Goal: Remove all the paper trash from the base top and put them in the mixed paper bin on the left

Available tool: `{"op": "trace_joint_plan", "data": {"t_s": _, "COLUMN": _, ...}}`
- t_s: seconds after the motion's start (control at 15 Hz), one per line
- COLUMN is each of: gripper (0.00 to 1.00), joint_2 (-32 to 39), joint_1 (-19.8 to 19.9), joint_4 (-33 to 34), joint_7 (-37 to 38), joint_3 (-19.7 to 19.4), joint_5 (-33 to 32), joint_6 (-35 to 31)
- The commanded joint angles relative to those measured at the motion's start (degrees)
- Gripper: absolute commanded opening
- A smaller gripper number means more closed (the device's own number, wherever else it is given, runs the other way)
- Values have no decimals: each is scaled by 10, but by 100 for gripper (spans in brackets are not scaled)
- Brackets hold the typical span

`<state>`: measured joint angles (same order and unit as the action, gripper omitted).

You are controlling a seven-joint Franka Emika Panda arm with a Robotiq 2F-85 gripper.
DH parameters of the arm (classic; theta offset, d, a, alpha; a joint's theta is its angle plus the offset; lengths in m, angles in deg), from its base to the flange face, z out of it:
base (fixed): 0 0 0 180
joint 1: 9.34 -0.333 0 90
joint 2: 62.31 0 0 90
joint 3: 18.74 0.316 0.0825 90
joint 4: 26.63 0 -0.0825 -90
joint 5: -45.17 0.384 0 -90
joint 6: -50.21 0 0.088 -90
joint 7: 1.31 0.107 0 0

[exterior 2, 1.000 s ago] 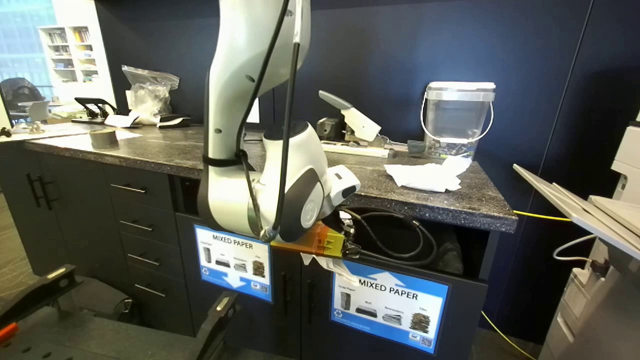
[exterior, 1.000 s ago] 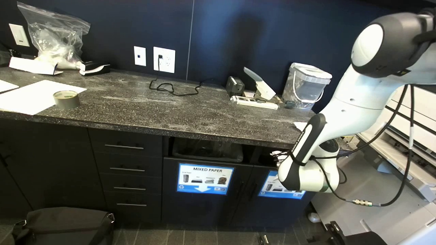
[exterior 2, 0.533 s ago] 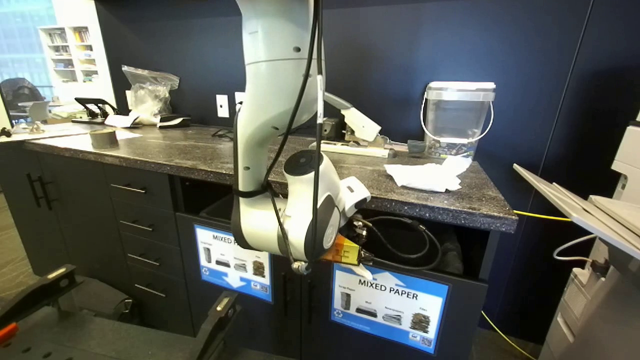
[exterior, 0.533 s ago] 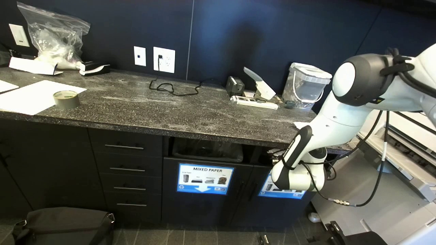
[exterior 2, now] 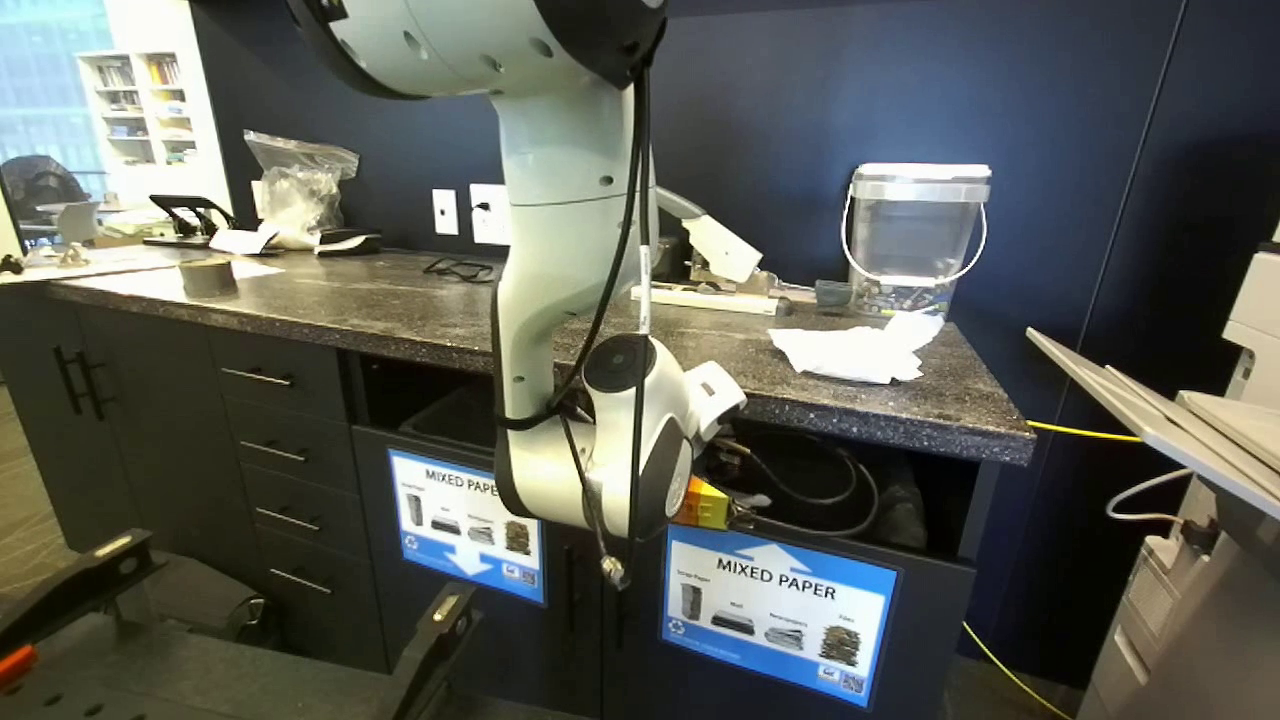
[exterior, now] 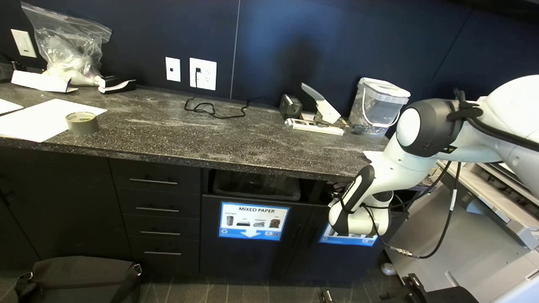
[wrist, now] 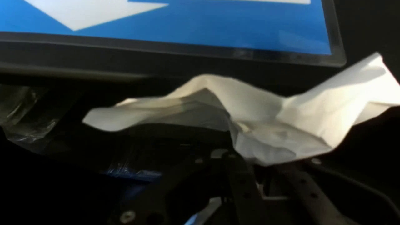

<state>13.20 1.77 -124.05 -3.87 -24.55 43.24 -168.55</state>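
My gripper (wrist: 259,165) is shut on a white crumpled paper scrap (wrist: 256,106), which spreads out past the fingertips in the wrist view. In an exterior view the gripper (exterior 2: 738,512) is at the front of the right cabinet opening, below the counter edge; the held scrap is hardly visible there. Another white paper scrap (exterior 2: 850,352) lies on the right end of the dark speckled countertop (exterior 2: 940,390); the arm partly hides this scrap (exterior: 370,156) in an exterior view. The left mixed paper bin (exterior: 257,185) sits in its opening above the blue-and-white sign (exterior: 254,221).
A right mixed paper sign (exterior 2: 780,615) is below the right opening, where black cables (exterior 2: 850,480) hang. On the counter stand a clear bucket (exterior 2: 915,235), a stapler (exterior: 326,110), a tape roll (exterior: 82,123) and a plastic bag (exterior: 71,46). A printer (exterior 2: 1190,400) stands at right.
The arm has come down and bent more. My gripper has moved toward the right cabinet opening, taking the held scrap from in front of the cabinet face to the opening.
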Motion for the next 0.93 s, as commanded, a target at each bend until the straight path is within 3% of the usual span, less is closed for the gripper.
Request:
{"op": "trace_joint_plan", "data": {"t_s": 0.0, "gripper": 13, "joint_2": 50, "joint_1": 1, "joint_4": 87, "joint_7": 5, "joint_3": 2, "joint_5": -6, "joint_6": -27}}
{"op": "trace_joint_plan", "data": {"t_s": 0.87, "gripper": 13, "joint_2": 145, "joint_1": 7, "joint_4": 192, "joint_7": 56, "joint_3": 24, "joint_5": -1, "joint_6": -71}}
